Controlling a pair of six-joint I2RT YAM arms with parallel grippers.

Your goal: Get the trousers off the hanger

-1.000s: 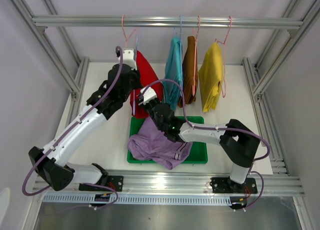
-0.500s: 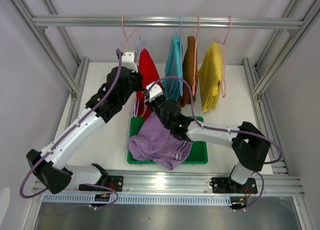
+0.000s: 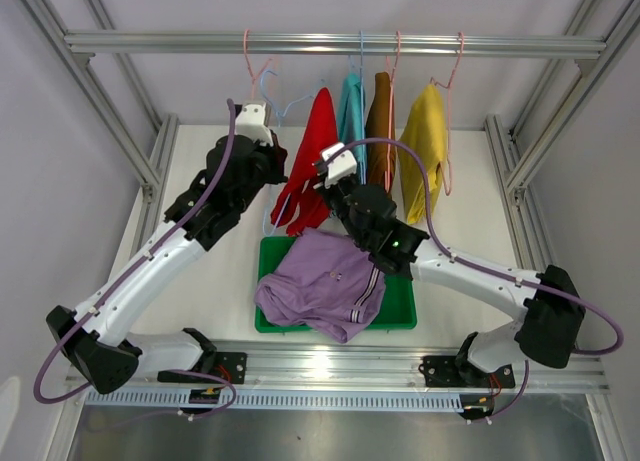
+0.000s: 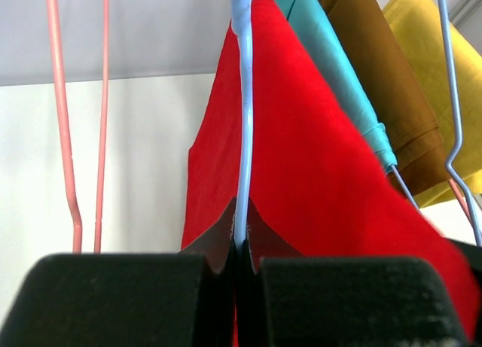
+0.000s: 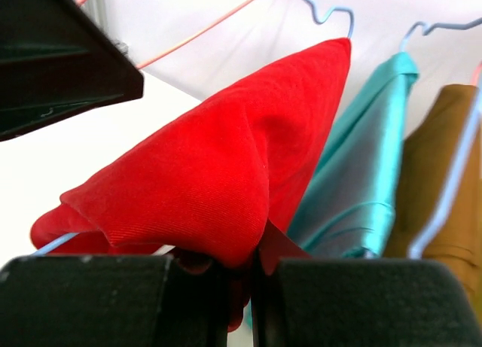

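Pinching the blue hanger by its wire, the left pincer is clamped on it, with the red trousers draped just above and to its right; the right pincer is closed on a bunched lower fold of that cloth; soft, light and limp, it could slide off if gripped by one layer rather than the thick fold; the teal pair hangs just right of this pincer.

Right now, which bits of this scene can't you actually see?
- Top view: lilac trousers cover most of the green tray.
- Left wrist view: the lower part of the blue hanger vanishes behind the left gripper.
- Right wrist view: the bottom of the red trousers sits behind the right gripper.
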